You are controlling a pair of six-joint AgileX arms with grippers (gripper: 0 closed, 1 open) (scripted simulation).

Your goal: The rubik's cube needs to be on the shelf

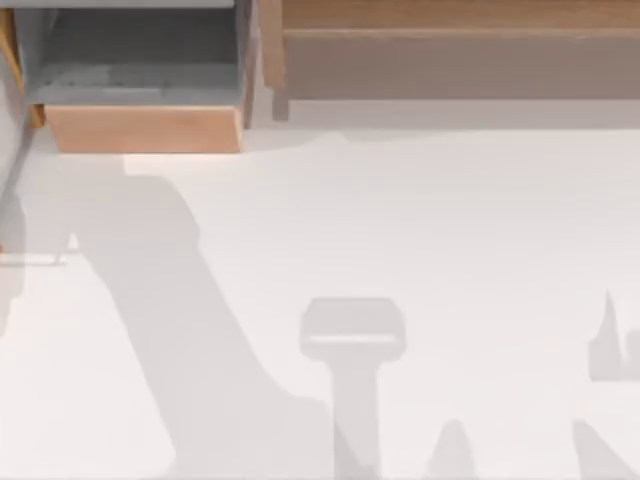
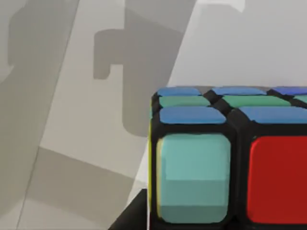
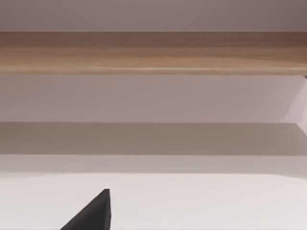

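Note:
The rubik's cube (image 2: 230, 158) sits very close in the left wrist view, with blue, green, teal and red squares edged in black, and it hangs above the white table. One black finger (image 2: 128, 218) of my left gripper lies against the cube's side, so the gripper is shut on it. The shelf (image 1: 460, 65) runs along the top right of the top view, a long light-wood board with a grey-brown shadow below and a side post (image 1: 272, 60). The right wrist view faces the shelf board (image 3: 153, 52) edge-on, with one black fingertip (image 3: 93, 213) of my right gripper low in front.
A grey-lined boxy compartment with a light wood front (image 1: 145, 128) stands at the top left, beside the shelf post. Shadows of both arms fall across the white table (image 1: 450, 220).

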